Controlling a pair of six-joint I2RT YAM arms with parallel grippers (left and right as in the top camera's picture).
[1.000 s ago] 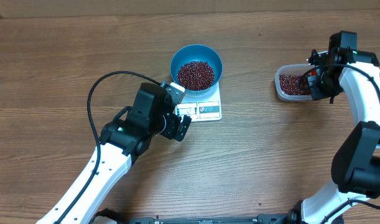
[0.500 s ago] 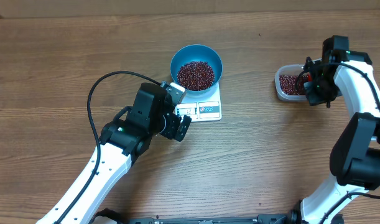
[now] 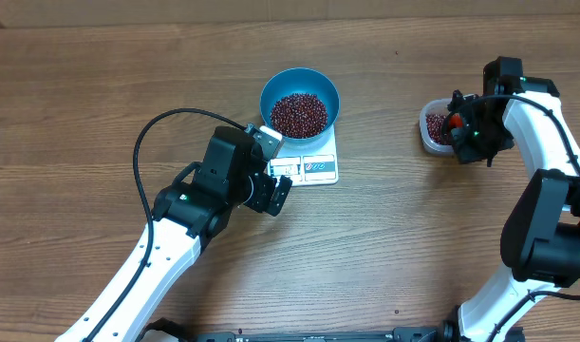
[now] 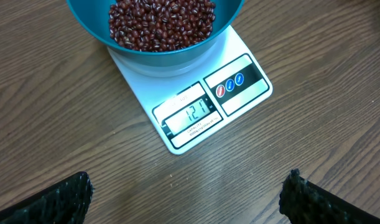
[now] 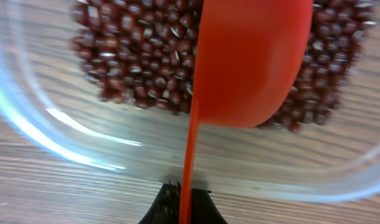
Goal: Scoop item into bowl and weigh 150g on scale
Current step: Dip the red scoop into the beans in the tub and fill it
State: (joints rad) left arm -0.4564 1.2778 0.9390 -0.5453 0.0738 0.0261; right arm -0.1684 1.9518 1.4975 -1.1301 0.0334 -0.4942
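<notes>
The blue bowl holds a heap of red-brown beans and stands on the white scale, whose display is lit. My left gripper hangs open just in front of the scale, nothing between its fingers. My right gripper is shut on the thin handle of a red scoop. The scoop's cup hangs over the beans in the clear plastic container at the right.
The wooden table stretches around both arms. The left arm's black cable loops over the table left of the scale. The container's clear rim lies between my right gripper and the beans.
My right arm has swung left and brought the red scoop over the clear container. The left arm, bowl and scale have not moved.
</notes>
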